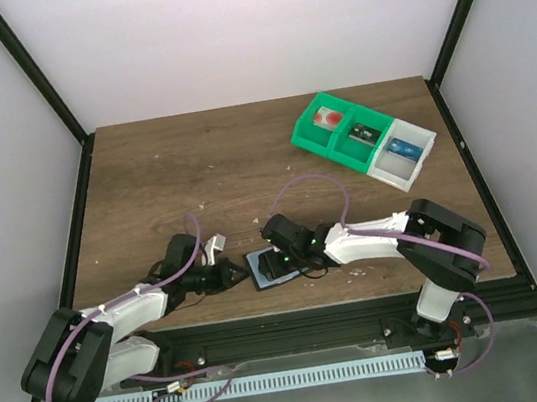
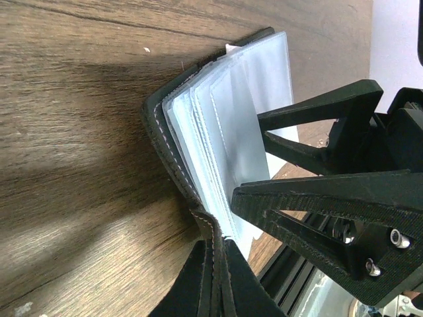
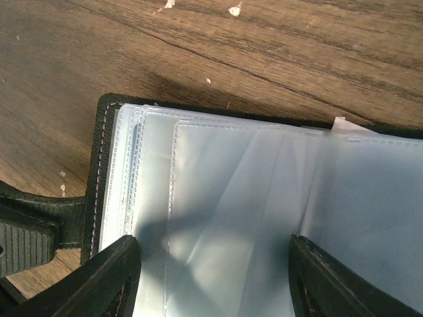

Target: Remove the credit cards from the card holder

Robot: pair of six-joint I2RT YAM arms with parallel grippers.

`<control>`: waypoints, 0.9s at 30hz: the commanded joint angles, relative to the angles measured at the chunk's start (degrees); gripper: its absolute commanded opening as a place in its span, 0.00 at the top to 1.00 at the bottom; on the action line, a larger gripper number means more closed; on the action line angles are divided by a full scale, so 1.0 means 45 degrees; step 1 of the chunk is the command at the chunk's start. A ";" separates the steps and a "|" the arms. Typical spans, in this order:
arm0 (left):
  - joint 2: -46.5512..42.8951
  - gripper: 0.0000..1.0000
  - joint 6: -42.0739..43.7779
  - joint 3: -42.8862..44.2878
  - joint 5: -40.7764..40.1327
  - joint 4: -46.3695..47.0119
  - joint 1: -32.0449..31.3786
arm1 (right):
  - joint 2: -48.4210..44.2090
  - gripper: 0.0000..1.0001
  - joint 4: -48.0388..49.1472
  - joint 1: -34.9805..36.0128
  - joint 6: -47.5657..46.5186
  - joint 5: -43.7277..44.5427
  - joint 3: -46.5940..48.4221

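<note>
Right fingers (image 3: 106, 277) spread apart, grasping nothing, over the open card holder (image 1: 266, 266) at the near edge of the tabletop (image 3: 264, 59). Left fingers (image 2: 182, 294) clench its cover; a sleeve (image 3: 225, 211), possibly empty, could snag and drag it loose.

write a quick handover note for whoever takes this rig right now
Left tool: shut on the holder edge, holding it open at front centre.
Right tool: open, poised over the clear sleeves, gripping nothing.
Done: the sleeves in view look empty; the far-right trays hold three card-like items.
Left: check the other sleeves and pull any card found.
</note>
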 commanded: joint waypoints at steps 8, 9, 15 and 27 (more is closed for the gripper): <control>0.0097 1.00 0.0237 -0.0095 0.0287 0.0363 -0.0065 | 0.0150 0.34 0.0210 0.0095 -0.0212 -0.0139 0.0314; 0.0098 1.00 0.0218 -0.0088 0.0287 0.0354 -0.0065 | 0.0139 0.34 0.0252 0.0103 -0.0207 -0.0192 0.0313; 0.0070 1.00 0.0195 -0.0085 0.0297 0.0353 -0.0065 | 0.0362 0.32 0.0274 0.0107 -0.0207 -0.0194 0.0284; 0.0089 1.00 0.0313 0.0106 0.0346 0.0097 -0.0071 | 0.0454 0.35 -0.0233 0.0096 -0.0338 0.0619 0.0236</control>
